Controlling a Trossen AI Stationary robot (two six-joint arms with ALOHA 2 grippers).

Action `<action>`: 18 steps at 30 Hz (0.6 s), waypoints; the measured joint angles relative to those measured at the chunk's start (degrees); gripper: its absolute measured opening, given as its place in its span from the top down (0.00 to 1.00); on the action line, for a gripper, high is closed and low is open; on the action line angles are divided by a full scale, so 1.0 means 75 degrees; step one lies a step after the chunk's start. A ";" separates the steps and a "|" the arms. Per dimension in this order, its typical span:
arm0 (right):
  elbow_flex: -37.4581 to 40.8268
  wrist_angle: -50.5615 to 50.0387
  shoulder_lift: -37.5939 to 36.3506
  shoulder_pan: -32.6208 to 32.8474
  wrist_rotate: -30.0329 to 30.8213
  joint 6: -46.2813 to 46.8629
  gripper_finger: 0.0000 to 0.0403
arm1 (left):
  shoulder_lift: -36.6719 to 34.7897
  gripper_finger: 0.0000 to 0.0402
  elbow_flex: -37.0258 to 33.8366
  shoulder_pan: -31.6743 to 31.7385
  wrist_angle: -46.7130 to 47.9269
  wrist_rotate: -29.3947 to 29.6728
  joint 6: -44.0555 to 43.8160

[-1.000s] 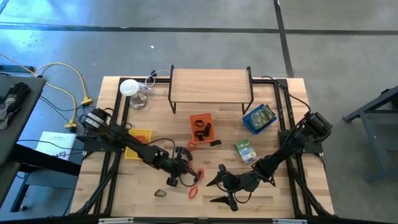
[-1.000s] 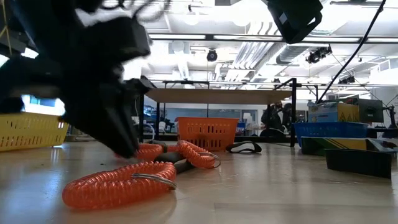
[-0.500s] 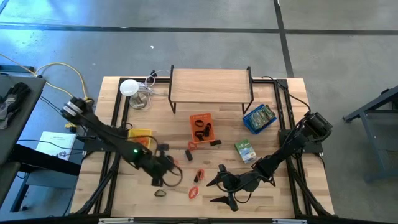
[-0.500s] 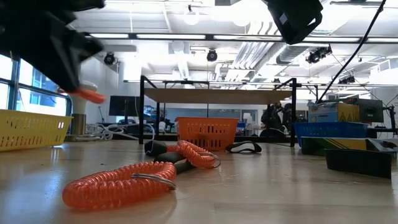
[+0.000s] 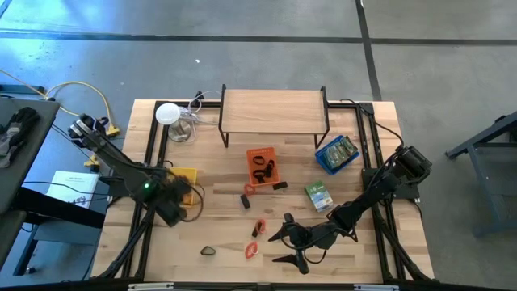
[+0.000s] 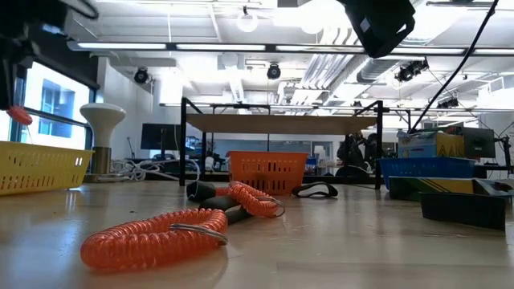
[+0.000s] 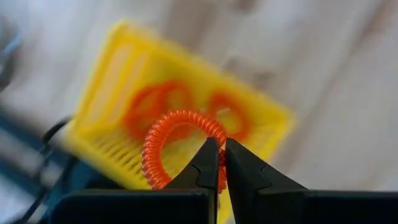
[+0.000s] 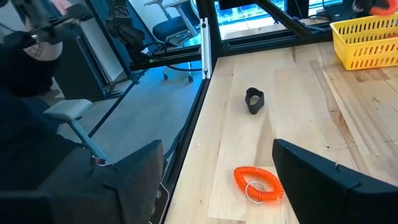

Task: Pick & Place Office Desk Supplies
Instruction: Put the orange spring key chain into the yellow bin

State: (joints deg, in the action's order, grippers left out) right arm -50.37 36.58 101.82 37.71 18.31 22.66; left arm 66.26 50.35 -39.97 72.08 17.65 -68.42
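Two arms in play, and we take the yellow tray (image 5: 184, 175) as landmark. Left gripper (image 7: 221, 163) sits just above the tray, fingers pinched together on an orange coil (image 7: 180, 140) that hangs over it; we see two more orange loops already lying in the tray. We judge the step as carry-to-drop: the next move calls for lowering a little over the tray's middle and parting the fingers so the coil falls inside the rim. Right gripper (image 5: 292, 241) waits well to the right of the tray, fingers spread wide, empty. Another coil (image 5: 250, 250), a black clip (image 5: 210, 250) and a green packet (image 5: 318, 195) lie loose on the table (image 5: 355, 259), right of the tray. No labels or writing legible to us.
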 joint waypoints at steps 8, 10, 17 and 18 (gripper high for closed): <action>-0.0001 0.0006 0.0000 0.0000 0.0000 0.0002 0.28 | 0.0009 0.98 -0.0104 0.0085 0.0917 -0.0242 -0.0639; -0.0003 0.0003 0.0000 0.0000 -0.0001 0.0002 0.28 | 0.0047 0.98 -0.0135 0.0181 0.0931 -0.0303 -0.0495; -0.0003 0.0003 0.0000 0.0000 -0.0003 0.0002 0.28 | 0.0234 0.92 -0.0197 0.0370 0.0764 -0.0316 -0.0312; -0.0002 0.0003 0.0000 0.0000 -0.0002 0.0002 0.28 | 0.0275 0.90 -0.0198 0.0370 0.0726 -0.0315 -0.0329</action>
State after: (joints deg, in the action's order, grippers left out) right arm -50.39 36.60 101.82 37.71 18.29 22.68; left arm 68.32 48.86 -37.19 77.53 15.29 -70.88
